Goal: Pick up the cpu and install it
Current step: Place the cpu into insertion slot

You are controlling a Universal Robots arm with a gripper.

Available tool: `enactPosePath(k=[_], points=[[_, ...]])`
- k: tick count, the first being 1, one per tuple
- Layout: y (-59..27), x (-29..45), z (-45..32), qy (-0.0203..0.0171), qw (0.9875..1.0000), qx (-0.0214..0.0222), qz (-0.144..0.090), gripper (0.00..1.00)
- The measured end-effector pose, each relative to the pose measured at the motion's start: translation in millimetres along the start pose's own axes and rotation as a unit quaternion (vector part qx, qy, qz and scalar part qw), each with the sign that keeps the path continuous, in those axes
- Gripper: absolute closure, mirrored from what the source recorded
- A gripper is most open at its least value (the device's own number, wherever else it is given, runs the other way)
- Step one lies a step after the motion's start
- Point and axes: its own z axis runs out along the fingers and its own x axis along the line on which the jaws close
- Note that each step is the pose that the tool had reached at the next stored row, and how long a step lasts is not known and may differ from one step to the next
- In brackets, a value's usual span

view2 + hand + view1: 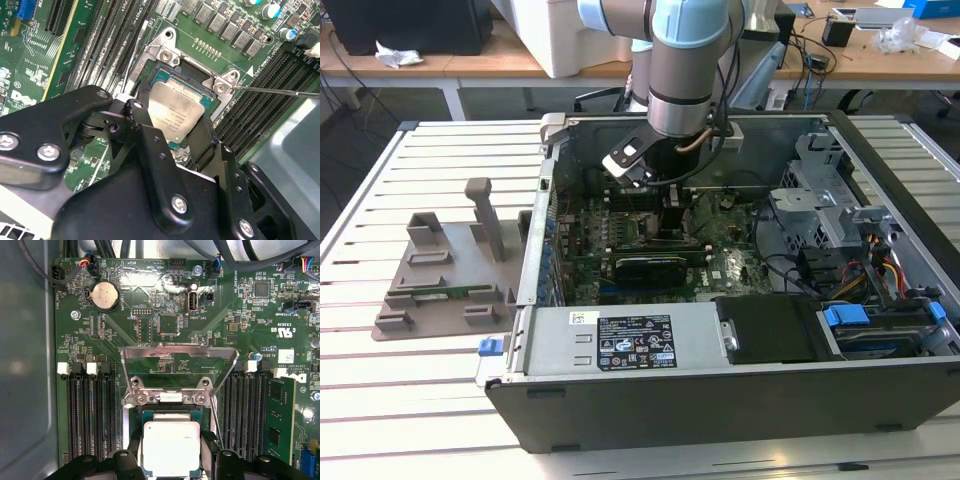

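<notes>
The gripper point(172, 131) is clenched on the cpu point(176, 114), with one finger point(137, 116) against each of two opposite edges. The cpu lies flat between them, metal top upward, at the open socket frame point(167, 52). It is slightly oblong, and its edges run parallel to the frame. The top is dull silver with print and a thin green rim. Beyond it the load plate point(178, 351) stands raised over the motherboard point(125, 330). In the exterior view the arm point(685, 70) reaches down into the computer case point(740, 400).

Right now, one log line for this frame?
step: install | claw: shut on cpu | cpu: at open socket | load plate: raised | seated: cannot tell
</notes>
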Motion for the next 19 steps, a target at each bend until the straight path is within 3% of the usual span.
enactPosePath(k=[2,3,9,15,17,19], points=[[0.0,0.0,0.0,0.0001,1.0,0.0,0.0,0.44],[0.0,0.0,0.0,0.0,1.0,0.0,0.0,0.38],[0.0,0.0,-0.8,0.0001,1.0,-0.0001,0.0,0.38],[-0.7,-0.1,-17.6,0.0,1.0,0.0,0.0,0.38],[-0.8,0.2,-20.3,0.0001,1.0,0.0,0.0,0.39],[-0.8,0.2,-20.3,0.0002,1.0,-0.0001,0.0,0.53]])
